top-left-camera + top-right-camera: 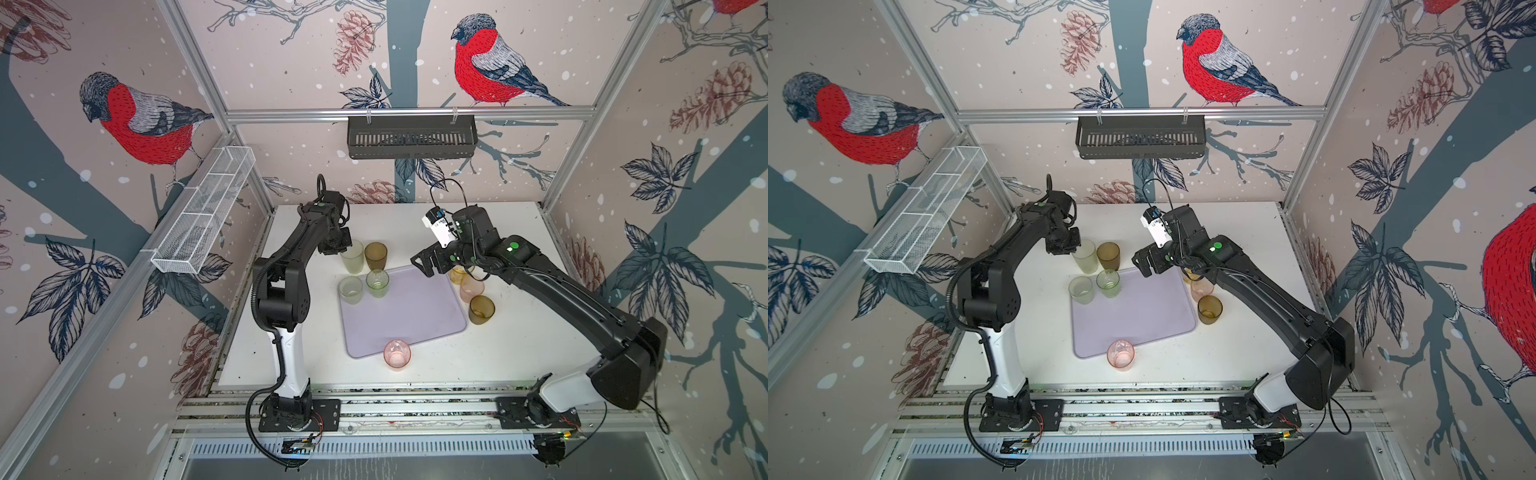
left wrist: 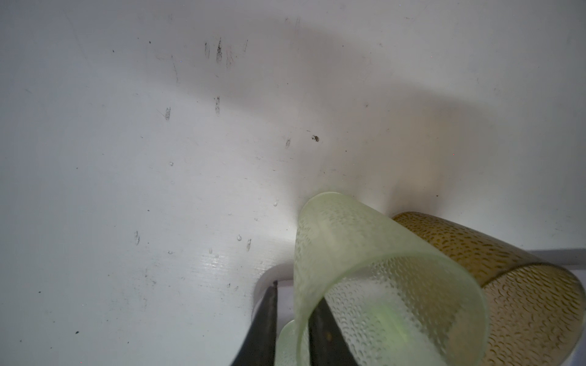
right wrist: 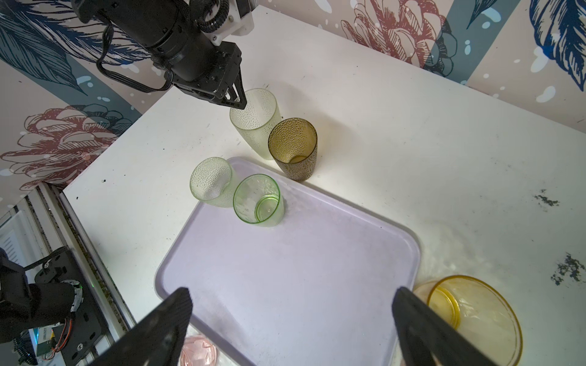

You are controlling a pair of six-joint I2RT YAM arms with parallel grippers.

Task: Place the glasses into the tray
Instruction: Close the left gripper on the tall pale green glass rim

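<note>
Narrowly set, the left gripper [image 3: 238,102] straddles the rim of a tall pale green translucent dimpled tumbler [image 1: 353,258] — one black finger inside the wall, one outside. Whether they actually pinch it I cannot tell. That tumbler stands on the white tabletop [image 1: 519,332] just behind the back-left corner of the flat pale lavender rectangular plastic tray [image 1: 415,320], close against a dark brown dimpled tumbler [image 1: 376,257] beside it.

The right gripper [image 3: 291,294] hangs above the tray's back-right corner with its jaws spread wide and nothing between them.

Inside the tray, a brighter green tumbler [image 1: 377,283] stands near the back-left corner. A second pale green tumbler [image 1: 351,290] sits at that corner itself — on the rim or just within, I cannot tell.

Along the tray's right edge, on the tabletop, stand an amber-yellow tumbler [image 3: 482,310], a peach one [image 1: 471,289] and an amber-brown one [image 1: 481,311]. A pink tumbler [image 1: 397,354] stands at the near edge.
</note>
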